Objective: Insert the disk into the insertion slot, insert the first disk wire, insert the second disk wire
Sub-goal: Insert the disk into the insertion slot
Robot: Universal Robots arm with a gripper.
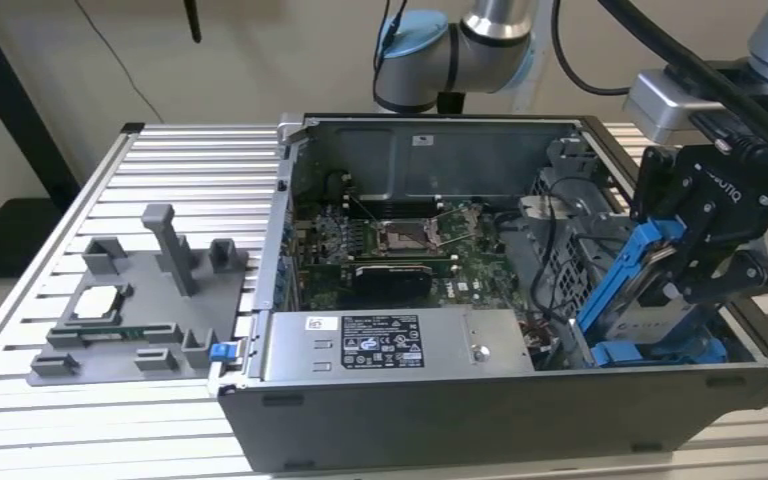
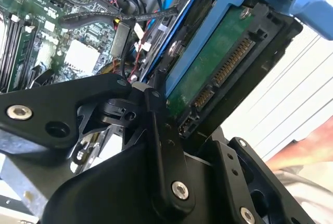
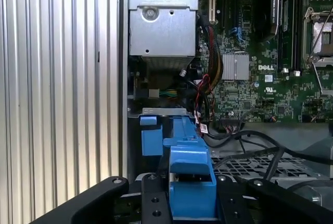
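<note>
My gripper [image 1: 688,268] is shut on the disk [image 1: 651,312], a silver drive in a bright blue carrier [image 1: 620,280]. I hold it tilted steeply over the open computer case's corner at the exterior view's right front. Its lower end reaches into the insertion slot [image 1: 631,352], a grey bay with blue fittings. In the second wrist view the disk's green circuit board [image 2: 218,62] and connector face the camera between my black fingers [image 2: 161,130]. The blue carrier handle [image 3: 190,179] sits between my fingers in the first wrist view, above the bay's blue fitting [image 3: 151,138]. Black cables [image 3: 250,143] lie beside the bay; which are the disk wires I cannot tell.
The grey power-supply box [image 1: 398,342] lies along the case's front, the motherboard [image 1: 398,240] behind it. A grey fixture plate [image 1: 131,320] with posts rests on the slatted table [image 1: 37,400] at the exterior view's left. The arm's base [image 1: 438,60] stands behind the case.
</note>
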